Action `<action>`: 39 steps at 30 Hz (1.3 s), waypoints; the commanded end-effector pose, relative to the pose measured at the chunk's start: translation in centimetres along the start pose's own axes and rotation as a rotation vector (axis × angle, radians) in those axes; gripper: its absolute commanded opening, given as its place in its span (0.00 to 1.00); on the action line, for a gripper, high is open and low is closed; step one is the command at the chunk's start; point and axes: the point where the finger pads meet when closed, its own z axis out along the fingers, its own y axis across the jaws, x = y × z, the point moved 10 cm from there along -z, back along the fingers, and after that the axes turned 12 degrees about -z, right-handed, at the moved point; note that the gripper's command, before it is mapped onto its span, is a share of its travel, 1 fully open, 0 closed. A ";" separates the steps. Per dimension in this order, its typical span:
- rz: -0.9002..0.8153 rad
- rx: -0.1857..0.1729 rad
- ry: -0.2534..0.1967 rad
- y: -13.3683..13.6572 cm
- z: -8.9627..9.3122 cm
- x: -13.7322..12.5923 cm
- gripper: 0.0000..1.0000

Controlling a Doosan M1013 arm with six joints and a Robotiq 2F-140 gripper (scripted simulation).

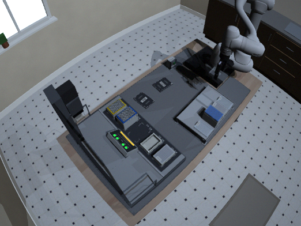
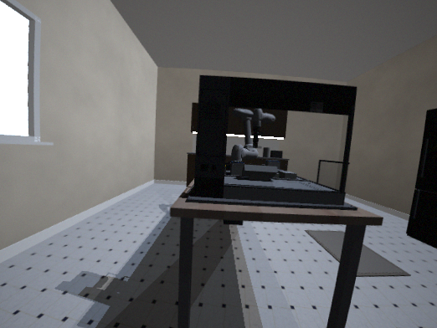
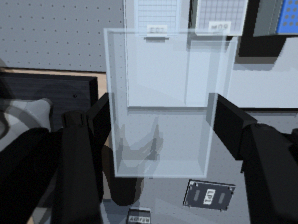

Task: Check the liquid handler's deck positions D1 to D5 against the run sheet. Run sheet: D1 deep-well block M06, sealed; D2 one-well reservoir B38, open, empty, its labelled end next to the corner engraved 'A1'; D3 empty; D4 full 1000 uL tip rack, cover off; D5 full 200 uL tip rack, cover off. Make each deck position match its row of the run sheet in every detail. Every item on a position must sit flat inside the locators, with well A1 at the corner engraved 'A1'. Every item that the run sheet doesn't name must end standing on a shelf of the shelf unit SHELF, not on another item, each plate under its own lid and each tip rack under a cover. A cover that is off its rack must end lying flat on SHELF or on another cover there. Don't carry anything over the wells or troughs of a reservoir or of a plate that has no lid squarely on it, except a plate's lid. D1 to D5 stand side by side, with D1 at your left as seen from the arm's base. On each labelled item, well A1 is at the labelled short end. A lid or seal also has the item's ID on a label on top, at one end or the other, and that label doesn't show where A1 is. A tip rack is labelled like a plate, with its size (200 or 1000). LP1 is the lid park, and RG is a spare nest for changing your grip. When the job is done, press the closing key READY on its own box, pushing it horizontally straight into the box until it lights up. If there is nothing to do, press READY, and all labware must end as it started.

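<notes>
pincer (image 3: 162, 125) clamped on clear cover (image 3: 165, 100) long edges | above shelf unit (image 1: 188, 113) edge, untouching

Potted plant (image 1: 4, 40) on windowsill, floor mat (image 1: 245, 202)

Beige walls (image 2: 96, 125) enclose a white tiled floor (image 1: 121, 57) with small dark dots. A bright window (image 2: 14, 71) sits at left, and dark cabinets (image 1: 277, 49) line the far side. A grey mat (image 1: 245, 202), perhaps a rug, lies off the near corner of the wooden surface (image 2: 276, 213).
</notes>
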 end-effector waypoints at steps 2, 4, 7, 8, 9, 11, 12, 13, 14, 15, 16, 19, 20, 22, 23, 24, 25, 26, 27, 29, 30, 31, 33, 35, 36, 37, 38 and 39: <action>0.006 -0.003 0.001 0.2 -0.1 0.1 0.10; 0.006 -0.003 0.001 0.2 -0.1 0.1 0.10; 0.006 -0.003 0.001 0.2 -0.1 0.1 0.10; 0.006 -0.003 0.001 0.2 -0.1 0.1 0.10; 0.009 -0.008 0.002 0.4 -0.2 0.2 0.10; 0.006 -0.003 0.001 0.2 -0.1 0.1 0.10; 0.006 -0.003 0.001 0.2 -0.1 0.1 0.10; 0.006 -0.003 0.001 0.2 -0.1 0.1 0.10; 0.006 -0.003 0.001 0.2 -0.1 0.1 0.10; 0.006 -0.003 0.001 0.2 -0.1 0.1 0.10; 0.006 -0.003 0.001 0.2 -0.1 0.1 0.10; 0.009 -0.005 0.002 0.3 0.2 0.1 0.10; 0.009 -0.001 0.001 0.2 0.5 0.1 0.10; 0.009 -0.001 0.001 0.2 0.9 0.1 0.10; 0.009 -0.001 0.001 0.2 1.1 0.1 0.10; 0.009 -0.001 0.001 0.2 1.2 0.1 0.10; 0.009 -0.001 0.001 0.2 1.4 0.1 0.10; 0.009 -0.001 0.001 0.2 1.5 0.1 0.10; 0.009 -0.001 0.001 0.1 1.7 0.1 0.10; 0.009 -0.001 0.001 0.1 2.0 0.1 0.10; 0.009 -0.001 0.001 0.1 2.0 0.1 0.10; 0.009 -0.001 0.001 0.1 2.0 0.1 0.10; 0.010 -0.002 0.002 0.1 2.3 0.1 0.10; 0.009 -0.001 0.001 0.1 2.7 0.1 0.10; 0.009 -0.001 0.001 0.1 2.9 0.1 0.10; 0.009 -0.001 0.001 0.1 3.1 0.1 0.10; 0.009 -0.001 0.001 0.1 3.2 0.1 0.10; 0.009 -0.001 0.001 0.1 3.4 0.1 0.10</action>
